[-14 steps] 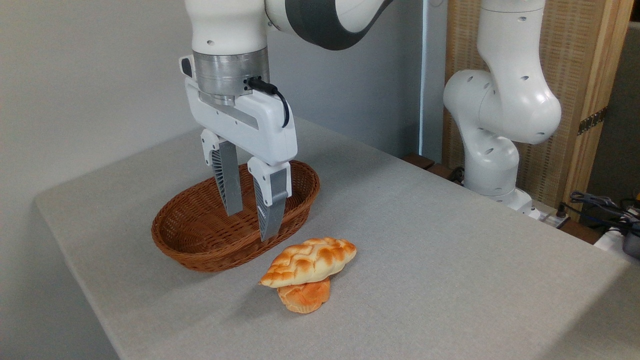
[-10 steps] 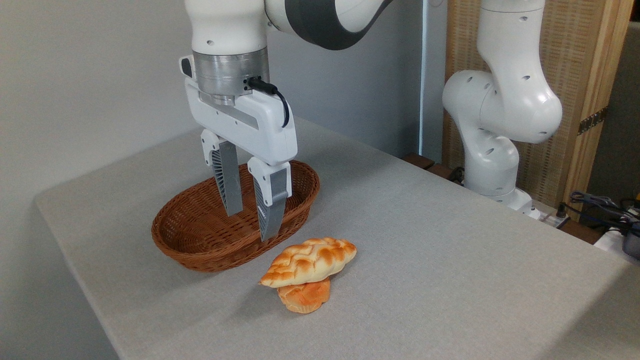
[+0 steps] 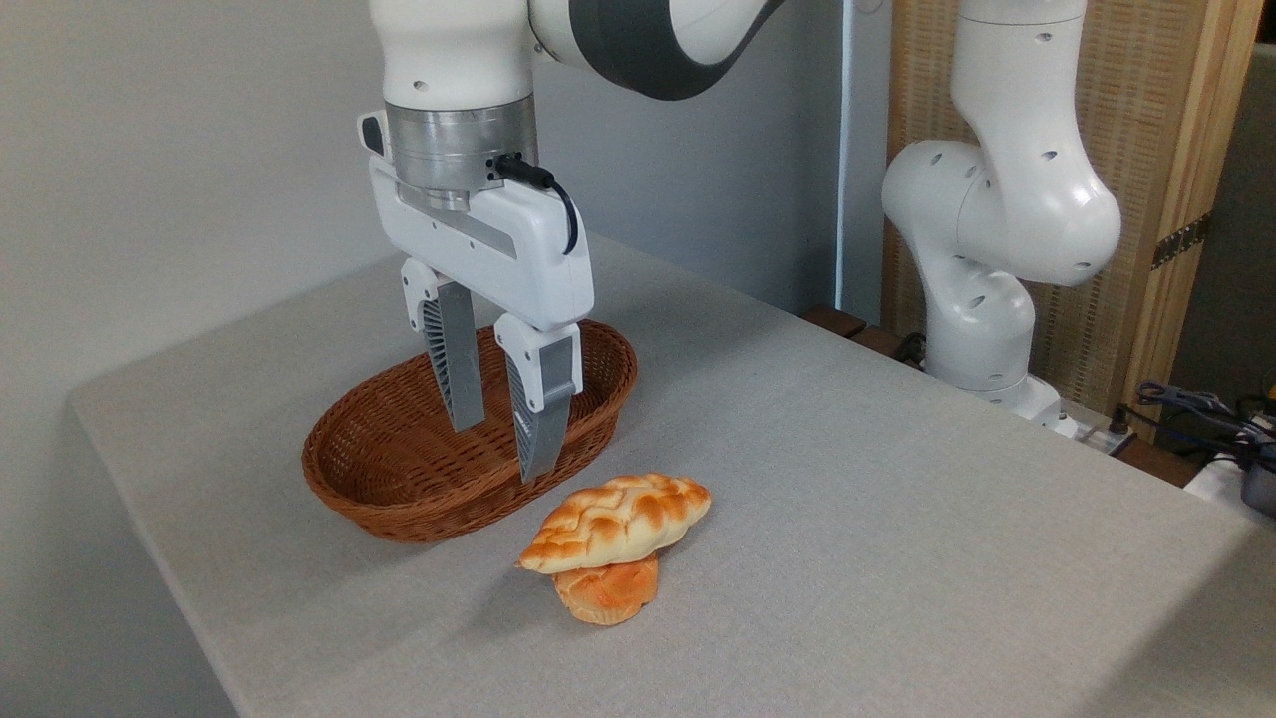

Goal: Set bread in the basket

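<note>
Golden braided bread (image 3: 615, 522) rests on top of a small orange bun (image 3: 608, 590) on the table (image 3: 847, 479), just beside the basket (image 3: 399, 499). Empty, the end effector (image 3: 495, 451) hangs fully open over the basket; a grasp could topple the stack.

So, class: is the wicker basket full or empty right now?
Empty. The basket shows only bare weave inside; the bread lies outside it on the table, resting on an orange bun.
</note>
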